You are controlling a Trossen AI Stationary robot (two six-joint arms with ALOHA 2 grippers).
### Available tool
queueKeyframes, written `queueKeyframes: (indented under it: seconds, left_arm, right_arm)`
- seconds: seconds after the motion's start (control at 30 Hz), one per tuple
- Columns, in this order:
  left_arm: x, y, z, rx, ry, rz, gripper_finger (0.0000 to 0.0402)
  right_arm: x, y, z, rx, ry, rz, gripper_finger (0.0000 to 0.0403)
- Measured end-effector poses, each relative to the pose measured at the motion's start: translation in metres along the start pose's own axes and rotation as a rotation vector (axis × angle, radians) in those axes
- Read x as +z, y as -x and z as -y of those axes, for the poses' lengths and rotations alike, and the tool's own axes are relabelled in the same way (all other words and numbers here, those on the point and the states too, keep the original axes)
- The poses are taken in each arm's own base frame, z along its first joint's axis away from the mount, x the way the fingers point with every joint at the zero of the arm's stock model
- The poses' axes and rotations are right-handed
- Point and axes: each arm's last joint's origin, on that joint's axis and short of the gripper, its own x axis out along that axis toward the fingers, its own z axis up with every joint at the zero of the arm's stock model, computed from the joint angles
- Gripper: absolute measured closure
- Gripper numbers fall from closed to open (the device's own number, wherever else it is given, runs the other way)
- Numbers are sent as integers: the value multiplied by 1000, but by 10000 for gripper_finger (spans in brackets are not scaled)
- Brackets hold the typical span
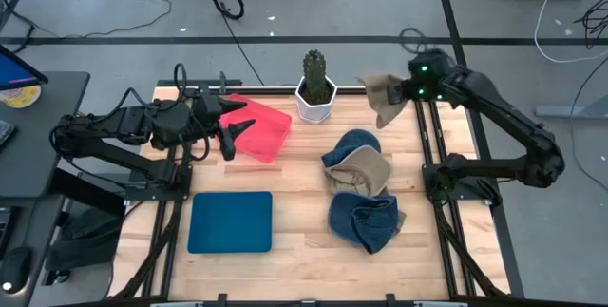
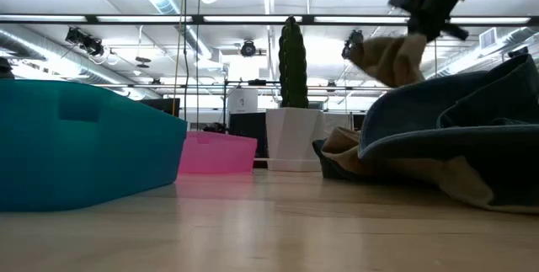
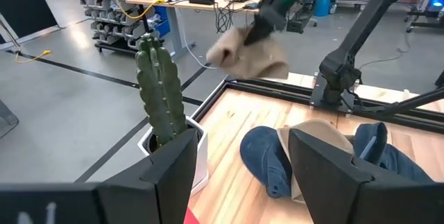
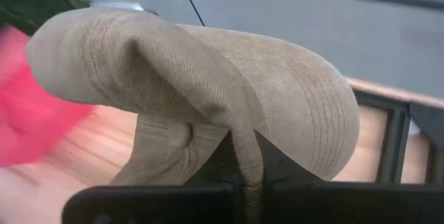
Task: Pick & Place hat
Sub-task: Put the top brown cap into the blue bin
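Tan hat, 1 item, pinched by its fabric in the closed right gripper and held aloft over the table's far right corner, beside potted cactus; left gripper, fingers apart and empty, over pink bin.

right hand: pinching tan hat | pink bin: left of hat

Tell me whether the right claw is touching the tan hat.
Touching. In the right wrist view the right claw is shut on a fold of the tan hat; the high view shows the hat hanging from it above the table's far right corner.
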Motion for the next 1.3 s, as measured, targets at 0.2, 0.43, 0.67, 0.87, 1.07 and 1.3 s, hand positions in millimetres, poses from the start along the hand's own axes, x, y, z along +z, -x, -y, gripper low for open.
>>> queueKeyframes:
  seconds: [0.2,0.43,0.67,0.87,1.07,1.3]
  left_arm:
    - [0,0,0,1,-5,0,170]
    - [0,0,0,2,-6,0,170]
    - [0,0,0,3,-7,1,170]
    - [4,-1,1,0,13,31,170]
    - [6,-9,7,-5,57,55,170]
    - [3,-26,18,-26,415,28,170]
  right_arm:
    - [14,36,-7,46,-35,52,402]
    - [12,52,-22,124,-94,48,403]
    - [10,77,-54,287,-117,140,403]
    - [2,78,-83,370,-139,155,403]
    - [-2,64,-126,485,-116,170,403]
    - [-9,48,-155,511,-89,172,403]
